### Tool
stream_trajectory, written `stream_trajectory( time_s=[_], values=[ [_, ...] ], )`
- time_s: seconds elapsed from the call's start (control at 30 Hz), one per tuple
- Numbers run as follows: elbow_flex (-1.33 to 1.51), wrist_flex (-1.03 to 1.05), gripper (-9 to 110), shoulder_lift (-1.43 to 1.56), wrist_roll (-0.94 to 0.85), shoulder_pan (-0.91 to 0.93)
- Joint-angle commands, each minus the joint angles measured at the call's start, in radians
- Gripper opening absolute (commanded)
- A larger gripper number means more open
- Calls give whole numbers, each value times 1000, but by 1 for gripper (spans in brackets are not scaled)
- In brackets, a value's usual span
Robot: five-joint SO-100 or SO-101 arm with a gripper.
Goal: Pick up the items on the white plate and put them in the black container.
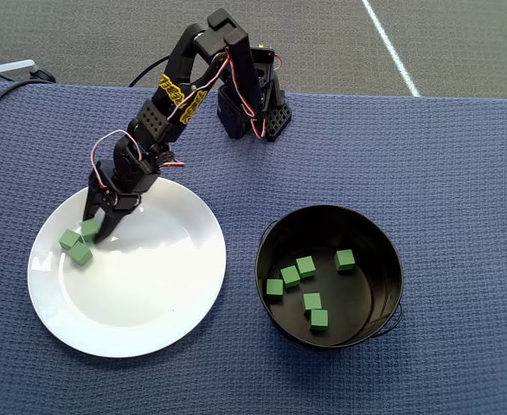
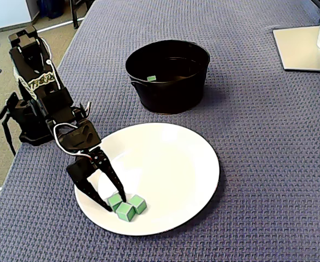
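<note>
Three green cubes lie close together on the left side of the white plate (image 1: 150,294) (image 2: 171,164). My gripper (image 1: 93,230) (image 2: 115,203) reaches down onto the plate, its two fingers closed against either side of one cube (image 1: 89,228) (image 2: 114,201), which still rests on the plate. The other two cubes (image 1: 80,253) (image 2: 125,210) touch it or lie right beside it. In the overhead view the black container (image 1: 383,290) (image 2: 168,95) stands to the right of the plate, with several green cubes (image 1: 305,265) on its floor.
The arm's base (image 1: 249,108) stands at the table's far edge in the overhead view. A grey monitor foot (image 2: 304,49) rests at the top right of the fixed view. Cables run off the table beside the base. Blue woven cloth covers the table.
</note>
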Motion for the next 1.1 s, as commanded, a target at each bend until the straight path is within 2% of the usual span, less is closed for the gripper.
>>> stream_trajectory(
  time_s=[0.0,0.1,0.23,0.37,0.5,0.63,0.77,0.8,0.83,0.93,1.0,1.07],
  values=[
    [-20,8,0,28,8,25],
    [-5,54,0,156,189,-21],
    [-308,638,0,379,612,-179],
    [-729,1189,0,460,861,-552],
    [-1042,1494,0,325,913,-989],
    [-1157,1566,0,118,976,-1167],
    [-1072,1519,0,17,1011,-1229],
    [-1049,1496,11,5,1026,-1229],
    [-1020,1473,31,0,1014,-1229],
    [-989,1473,42,49,980,-1215],
    [-1006,1537,39,144,925,-1152],
    [-1015,1601,34,258,807,-1005]
  ],
)
